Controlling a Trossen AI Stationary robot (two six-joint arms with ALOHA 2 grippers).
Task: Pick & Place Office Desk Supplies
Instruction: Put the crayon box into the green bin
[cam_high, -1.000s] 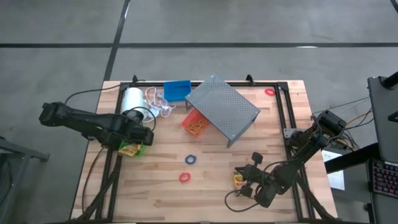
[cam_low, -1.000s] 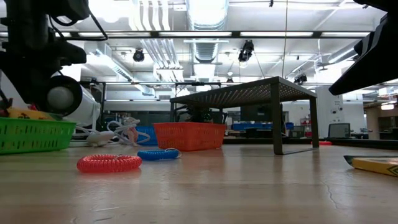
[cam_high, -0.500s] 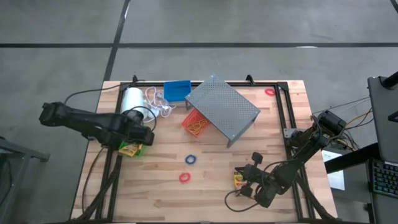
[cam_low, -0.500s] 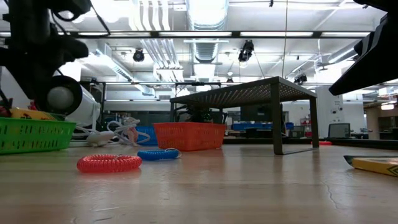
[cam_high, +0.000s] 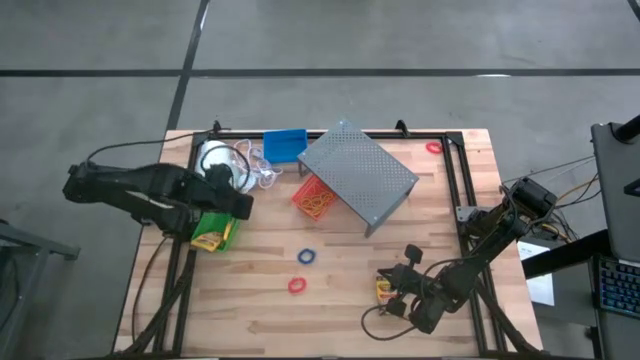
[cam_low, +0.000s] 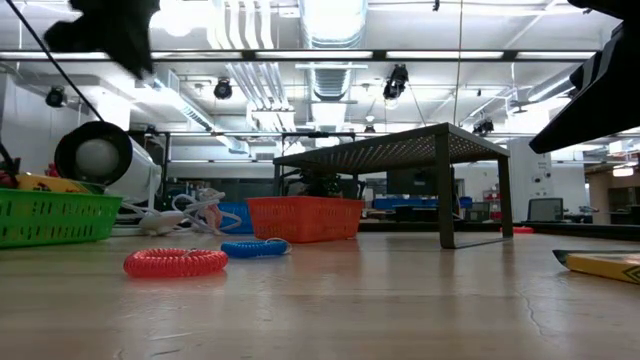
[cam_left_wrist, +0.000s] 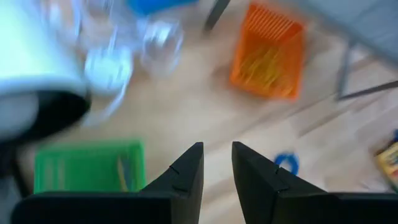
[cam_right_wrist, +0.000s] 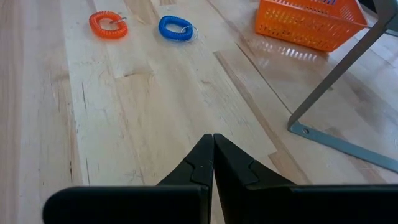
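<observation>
— What's in front of you, biggest first?

— The wooden table (cam_high: 340, 300), then the grey perforated rack (cam_high: 358, 175) near its middle, with the red-orange bin (cam_high: 314, 197) tucked at its left edge. The blue bin (cam_high: 285, 146) sits at the far edge beside the white lamp (cam_low: 105, 160). The green bin (cam_high: 213, 232) holds one crayon box (cam_high: 207, 241).

— And your hands?

— My left gripper (cam_left_wrist: 216, 168) hangs above the green bin, fingers a narrow gap apart, holding nothing. My right gripper (cam_right_wrist: 212, 152) is low by the near right corner, fingertips pressed together, empty, beside the second crayon box (cam_high: 384, 289).

— The bands?

— A blue ring band (cam_high: 306, 257) and a red ring band (cam_high: 296, 286) lie on bare wood mid-table; another red one (cam_high: 433, 147) rests at the far right.
</observation>
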